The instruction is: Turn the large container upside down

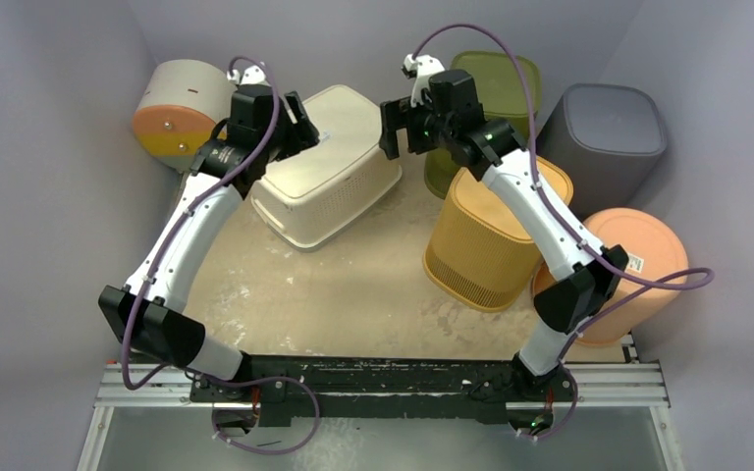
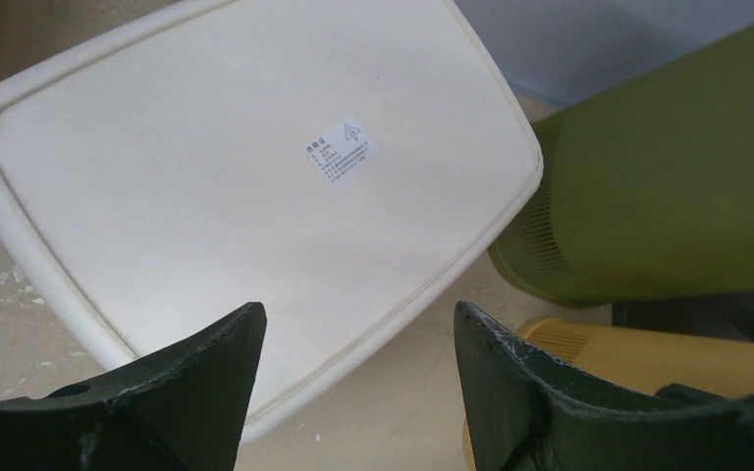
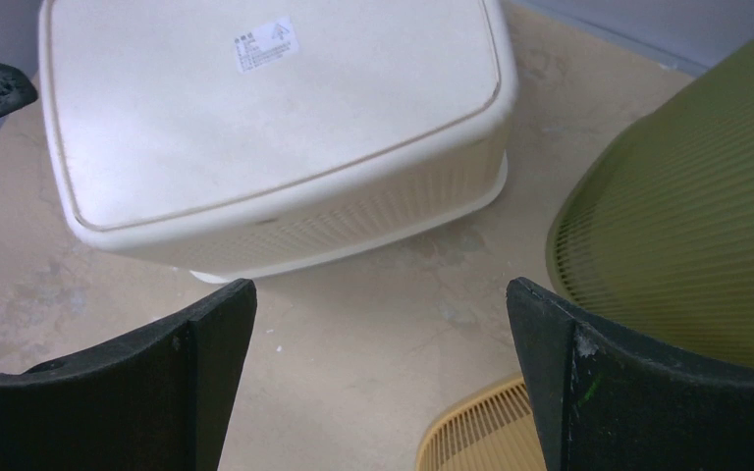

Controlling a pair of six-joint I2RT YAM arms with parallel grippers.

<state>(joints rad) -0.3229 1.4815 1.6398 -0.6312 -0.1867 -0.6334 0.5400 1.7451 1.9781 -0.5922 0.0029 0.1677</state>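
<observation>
The large container [image 1: 339, 172] is a cream ribbed basket standing upside down at the back middle of the table, its flat base with a small white label facing up. My left gripper [image 1: 299, 118] hovers over the basket's left edge, open and holding nothing. In the left wrist view the base [image 2: 255, 177] fills the frame above that gripper [image 2: 358, 324]. My right gripper [image 1: 391, 130] hangs just right of the basket, open and holding nothing. The right wrist view shows the basket [image 3: 275, 118] beyond that gripper [image 3: 381, 299], over bare table.
A green bin [image 1: 496, 93] lies at the back right, with a yellow bin [image 1: 486, 240] in front of it under my right arm. A grey bin [image 1: 609, 132] and an orange bin [image 1: 638, 265] stand along the right wall. A beige and orange bin [image 1: 177, 113] lies at the back left.
</observation>
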